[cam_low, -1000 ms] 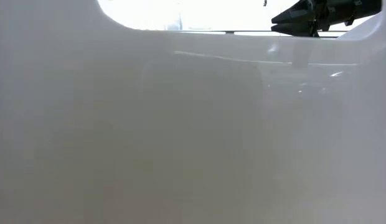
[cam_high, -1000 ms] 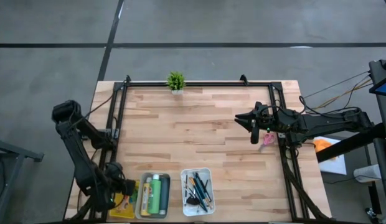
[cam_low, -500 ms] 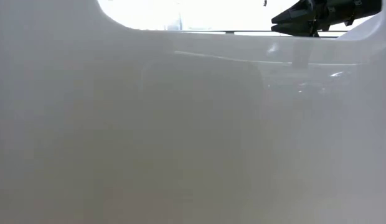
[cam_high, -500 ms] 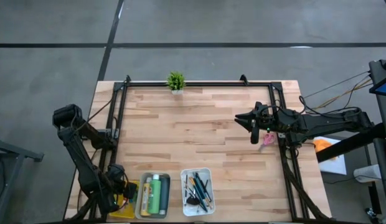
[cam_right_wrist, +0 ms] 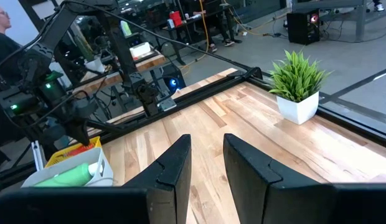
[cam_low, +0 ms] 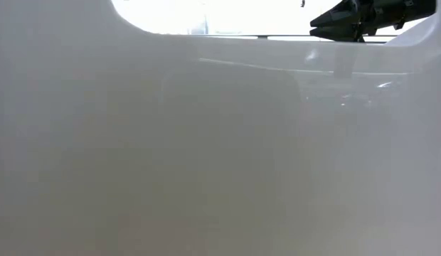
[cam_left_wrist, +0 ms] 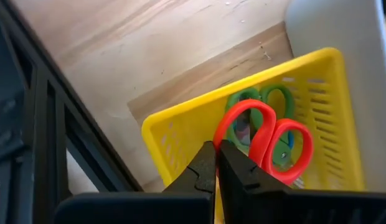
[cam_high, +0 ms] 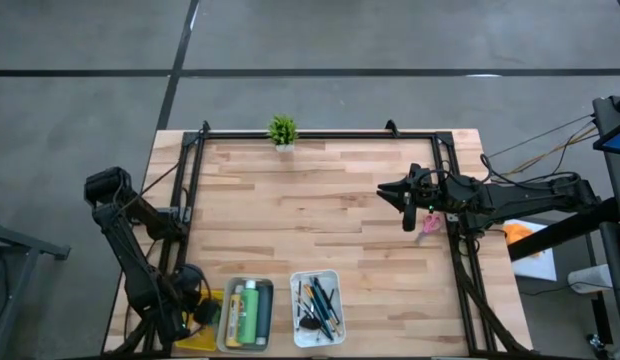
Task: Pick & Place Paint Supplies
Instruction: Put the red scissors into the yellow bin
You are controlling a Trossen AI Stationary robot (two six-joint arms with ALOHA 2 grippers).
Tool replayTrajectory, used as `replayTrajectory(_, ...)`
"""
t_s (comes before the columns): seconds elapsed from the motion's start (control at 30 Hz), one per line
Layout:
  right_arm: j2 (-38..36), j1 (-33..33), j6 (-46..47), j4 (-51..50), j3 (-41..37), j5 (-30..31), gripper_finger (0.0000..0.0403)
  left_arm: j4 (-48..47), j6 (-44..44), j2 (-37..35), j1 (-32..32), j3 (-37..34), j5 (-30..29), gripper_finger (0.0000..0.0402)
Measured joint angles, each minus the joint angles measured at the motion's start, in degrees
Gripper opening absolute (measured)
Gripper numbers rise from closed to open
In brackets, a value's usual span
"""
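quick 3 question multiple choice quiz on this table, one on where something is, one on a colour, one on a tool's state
1. Where is the plant?
A. far edge of the table
B. in the white tray
C. beside the right tool

2. What colour is the tray under the left tool?
A. grey
B. yellow
C. white

3. How is the left tool?
A. wide open
B. shut on a bottle
C. shut, holding scissors

Key: 1 A, the plant stands at the table's far edge. 2 B, the yellow tray with red scissors lies below it. 3 C, its fingers are shut on the red scissors' handle.
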Motion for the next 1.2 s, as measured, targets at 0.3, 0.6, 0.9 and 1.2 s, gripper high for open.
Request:
replayTrajectory(0.3, 0.01, 0.01, 0.00, 0.00, -0.01, -0.01, 0.0093, -0.10, 4.13, 0.02, 0.04, -0.10, -2.59, 0.0001)
replayTrajectory(0.6, 0.01, 0.00, 0.00, 0.00, 0.00, -0.02, 0.0093, 8.69, 4.68, 0.04, 0.04, -5.32, -2.73, 0.0001)
replayTrajectory(0.9, 0.01, -0.01, 0.00, 0.00, 0.00, 0.00, 0.0093, 9.03, 4.35, -0.03, 0.07, -5.57, -2.49, 0.0011)
replayTrajectory(1.2, 0.00, -0.01, 0.00, 0.00, 0.00, -0.01, 0.0093, 9.31, 4.37, -0.09, 0.07, -5.52, -2.29, 0.0079)
